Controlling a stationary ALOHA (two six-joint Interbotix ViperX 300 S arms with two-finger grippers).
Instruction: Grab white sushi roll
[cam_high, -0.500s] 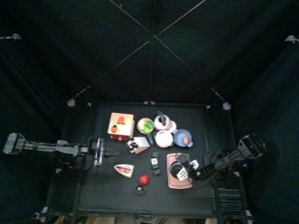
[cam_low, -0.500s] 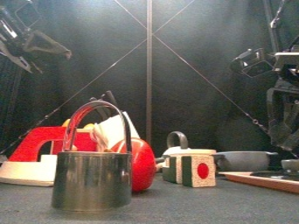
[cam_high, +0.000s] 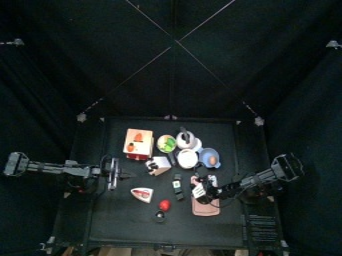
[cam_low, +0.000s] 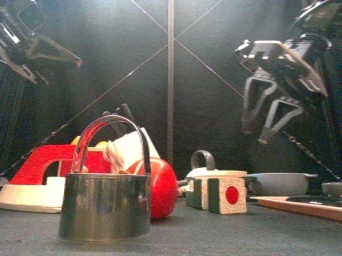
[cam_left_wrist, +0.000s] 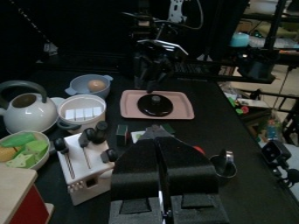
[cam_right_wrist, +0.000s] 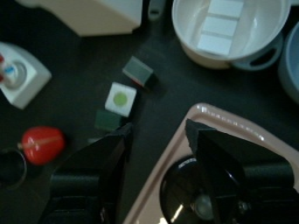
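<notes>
Right wrist view: the white sushi roll (cam_right_wrist: 119, 98), a small pale piece with a greenish centre, lies on the black table just past the tip of one jaw of the right gripper (cam_right_wrist: 160, 129), outside the gap and not touching it. The jaws stand wide apart and hold nothing. They hang over the rim of a pink tray (cam_right_wrist: 229, 117), where a dark round piece (cam_right_wrist: 201, 194) sits between them. A small grey piece (cam_right_wrist: 139, 70) lies just beyond the roll, and a red ball (cam_right_wrist: 41, 143) lies off to the side. From above, the roll (cam_high: 178, 183) sits just beside the right gripper (cam_high: 201, 186). The left gripper (cam_left_wrist: 160, 166) rests well apart, jaws pressed together.
</notes>
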